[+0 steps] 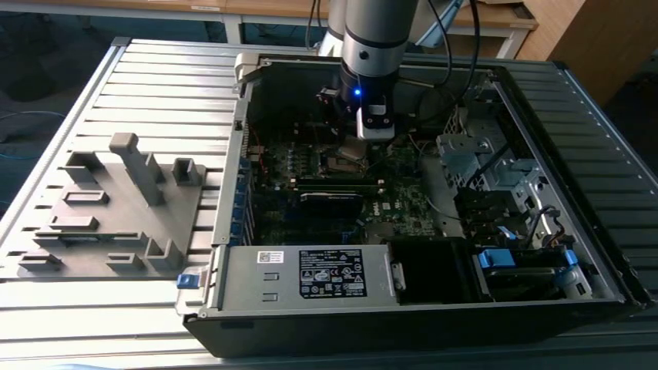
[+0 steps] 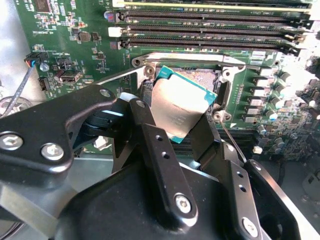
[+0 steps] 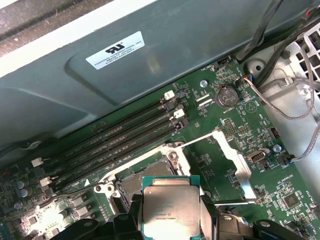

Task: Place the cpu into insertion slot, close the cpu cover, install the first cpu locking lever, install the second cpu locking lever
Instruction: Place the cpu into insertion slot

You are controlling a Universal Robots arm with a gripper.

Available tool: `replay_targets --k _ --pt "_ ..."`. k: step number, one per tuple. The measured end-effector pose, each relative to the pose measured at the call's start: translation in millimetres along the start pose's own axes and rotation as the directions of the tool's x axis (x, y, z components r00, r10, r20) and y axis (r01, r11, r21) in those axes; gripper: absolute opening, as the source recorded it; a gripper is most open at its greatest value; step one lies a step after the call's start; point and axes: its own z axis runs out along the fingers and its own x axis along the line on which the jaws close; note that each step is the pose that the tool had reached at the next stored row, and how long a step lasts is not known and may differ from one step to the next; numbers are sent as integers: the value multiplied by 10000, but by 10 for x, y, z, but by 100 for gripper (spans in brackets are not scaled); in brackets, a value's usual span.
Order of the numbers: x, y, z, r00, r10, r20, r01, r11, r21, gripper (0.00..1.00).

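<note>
Inside the open computer case (image 1: 411, 333), over the green circuit board, the gripper (image 1: 350, 152) is carrying the cpu (image 2: 182, 100) just above the insertion slot (image 2: 198, 76). The step in hand looks to be the first one, seating the chip.

In the first wrist view the cpu cover (image 3: 241, 167) is lying swung open beside the slot, so the dark socket is standing exposed. The chip is overlapping one side of it and not yet sitting inside the rim.

In the second wrist view the chip is looking tilted against the board, one corner lower than the rest. Whether that corner is touching the socket cannot be told.

Doing this well probably means three things:
- levelling the chip first;
- squaring its edges to the metal rim;
- lowering it straight down, not sliding it sideways (the contacts in the socket floor are likely delicate, and a skewed drop could bend them).

It likely also means letting go only once the chip is lying flat all round.

The claw is partly closed, its two black fingers (image 2: 150, 130) clamping opposite edges of the cpu. The silvery top is facing up between them. They are gripping nothing else and are staying clear of the open cover.
</note>
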Motion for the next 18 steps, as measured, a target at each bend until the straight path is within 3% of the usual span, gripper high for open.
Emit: replay_targets --k 18 --pt "0 -3 31 10000 0 0 0 10000 1 54"
